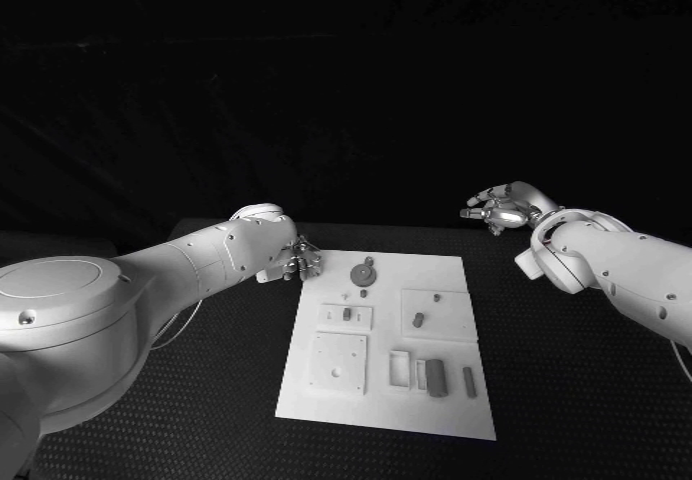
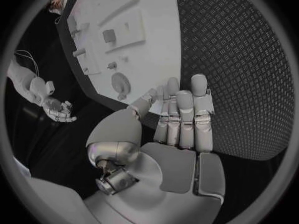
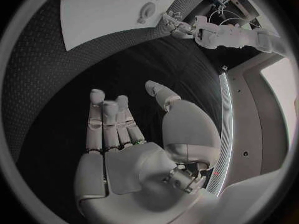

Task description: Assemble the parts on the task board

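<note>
The task board (image 1: 440,400) is a white rectangular plate lying flat in the middle of the counter (image 1: 577,400), its long side running away from the robot; its face carries several raised square panels and shallow recesses; the near-left square panel (image 1: 339,365) shows a small hole near its middle; beside it, toward the near-right, two open white frames stand empty, with a thick grey bar part (image 1: 436,378) and a slimmer grey peg part (image 1: 470,381) to their right; the far-right panel (image 1: 437,310) carries a small dark part (image 1: 418,320); the small far-left panel (image 1: 346,316) holds a grey block in its middle; near the far edge sits a round grey disc part (image 1: 364,271) with a small piece below it.

The left hand (image 1: 300,258) hangs at the board's far-left corner; in the left wrist view its fingers (image 2: 184,117) lie straight and close side by side with nothing between them and the thumb, their tips at the board's edge; whether they touch it cannot be told. The right hand (image 1: 498,210) is raised well apart from the board beyond its far-right corner, fingers (image 3: 112,122) extended and loosely spread, holding nothing.

The counter is black with a fine diamond-pattern texture; the room behind it is dark.
</note>
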Controlling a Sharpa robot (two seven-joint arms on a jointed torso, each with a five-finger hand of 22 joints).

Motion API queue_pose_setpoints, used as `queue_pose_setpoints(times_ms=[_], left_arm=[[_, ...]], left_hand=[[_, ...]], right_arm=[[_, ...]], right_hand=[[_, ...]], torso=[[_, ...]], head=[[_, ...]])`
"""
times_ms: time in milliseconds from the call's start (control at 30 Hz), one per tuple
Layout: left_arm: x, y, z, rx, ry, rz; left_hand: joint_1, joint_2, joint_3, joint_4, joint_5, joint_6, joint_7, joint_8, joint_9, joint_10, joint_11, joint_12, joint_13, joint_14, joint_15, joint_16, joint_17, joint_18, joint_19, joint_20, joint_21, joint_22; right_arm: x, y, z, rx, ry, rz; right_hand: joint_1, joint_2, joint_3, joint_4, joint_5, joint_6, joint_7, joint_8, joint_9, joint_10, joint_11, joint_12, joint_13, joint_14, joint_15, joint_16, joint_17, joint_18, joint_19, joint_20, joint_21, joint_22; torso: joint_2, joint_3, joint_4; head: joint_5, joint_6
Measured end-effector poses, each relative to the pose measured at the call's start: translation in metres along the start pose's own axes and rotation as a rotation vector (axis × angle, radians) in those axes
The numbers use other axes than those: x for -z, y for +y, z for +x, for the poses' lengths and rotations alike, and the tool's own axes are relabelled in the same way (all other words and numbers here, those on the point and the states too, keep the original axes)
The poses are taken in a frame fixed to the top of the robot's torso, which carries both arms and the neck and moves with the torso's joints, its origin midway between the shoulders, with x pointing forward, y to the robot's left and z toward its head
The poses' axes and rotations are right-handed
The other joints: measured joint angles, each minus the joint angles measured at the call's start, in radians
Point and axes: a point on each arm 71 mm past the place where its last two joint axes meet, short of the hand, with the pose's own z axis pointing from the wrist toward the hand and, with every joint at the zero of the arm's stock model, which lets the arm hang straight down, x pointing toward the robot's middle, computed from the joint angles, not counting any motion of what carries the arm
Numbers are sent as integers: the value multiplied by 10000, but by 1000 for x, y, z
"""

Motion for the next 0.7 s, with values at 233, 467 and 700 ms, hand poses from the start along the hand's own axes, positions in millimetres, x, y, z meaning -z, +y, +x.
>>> queue_pose_setpoints(times_ms=[233, 467, 700], left_arm=[[3, 3, 0, 225, -31, 151], [13, 2, -2, 359, -112, 586], [37, 1, -5, 664, -101, 1244]], left_hand=[[61, -7, 211, 144, -41, 177, -126, 38, 9, 158, -51, -146, -26, 145, -79, 68, 0, -2, 184, -41, 94, -1], [83, -8, 262, 122, -34, 266, -213, 38, 15, 327, -133, -194, -30, 316, -178, 107, -1, -3, 327, -146, 154, -2], [84, -8, 313, 97, -34, 332, -277, 23, 17, 412, -149, -232, -30, 409, -202, 147, -1, -3, 432, -182, 208, -3]], right_arm=[[1, -2, -2, 7, -18, 34], [1, -4, -4, 14, -37, 85], [0, -8, -6, 34, -77, 189]], right_hand=[[0, 0, 0, 0, 0, 4, -4, 0, -9, 0, 0, 0, 0, 0, 0, 0, 0, 1, 0, 0, 1, 0], [0, 0, 0, 0, 0, -19, 16, 0, -8, 0, 0, 0, -9, 0, 0, 0, 1, 1, 0, 0, -38, 0], [0, 0, 0, 0, 0, -18, 16, -1, -9, 0, 0, 0, -24, 0, 0, 0, -1, 2, 0, 0, -38, 0]], torso=[[-3, -5, 0], [-11, -10, 12], [-14, -11, 22]], head=[[-9, -6], [-13, -10], [-15, -56]])
